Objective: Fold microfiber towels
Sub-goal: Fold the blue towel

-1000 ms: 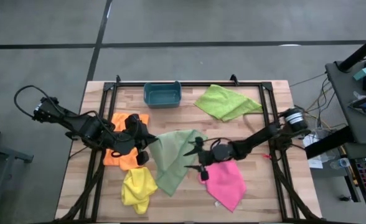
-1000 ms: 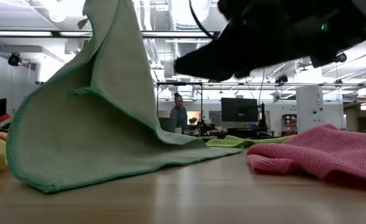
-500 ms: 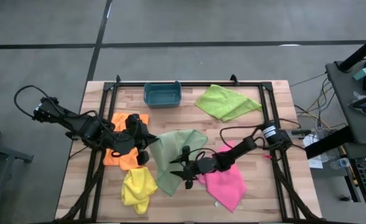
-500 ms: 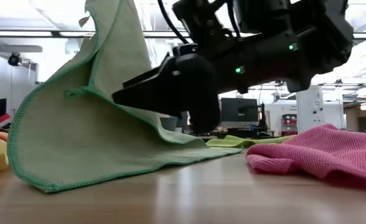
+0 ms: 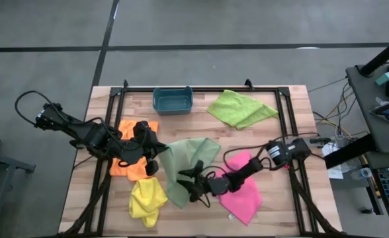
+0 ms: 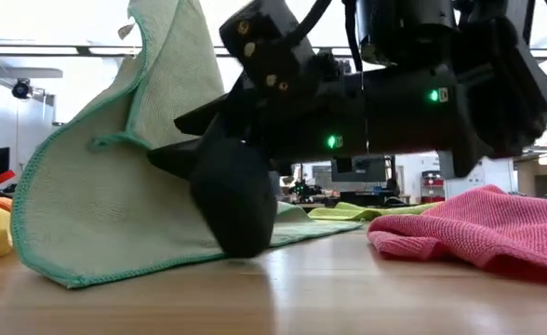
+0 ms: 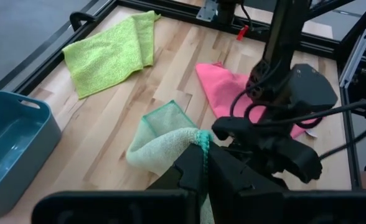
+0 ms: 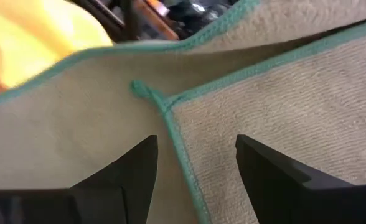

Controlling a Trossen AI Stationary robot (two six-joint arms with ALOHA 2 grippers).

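The pale mint green towel (image 5: 189, 160) lies mid-table with its left part drawn up; it also shows in the low view (image 6: 125, 186). My left gripper (image 5: 157, 157) is shut on it. My right gripper (image 5: 190, 186) is open and low over the towel's near part, its fingers (image 8: 124, 174) on either side of a teal-hemmed corner (image 8: 140, 89). The pink towel (image 5: 244, 193) lies under my right arm. The orange towel (image 5: 129, 129) lies under my left arm. The yellow towel (image 5: 148, 198) lies crumpled at the near left. The lime towel (image 5: 241, 109) lies far right. My left gripper pinches the mint towel's teal-stitched edge (image 7: 203, 139) between its two fingers, coming from the table's left. The held part stands lifted above the table, and the rest slopes down and lies on the wood (image 6: 283, 228). My right gripper's lower finger (image 6: 234, 209) is down at the towel; I cannot tell if it touches.
A teal plastic bin (image 5: 172, 100) stands at the far edge. A black frame (image 5: 287, 132) runs around the table. Bare wood (image 5: 201, 125) shows between the bin and the mint towel.
My right gripper has gone toward the table's left and near edges, off the pink towel, and down low over the mint towel's near part, staying open. The mint towel keeps its lifted shape.
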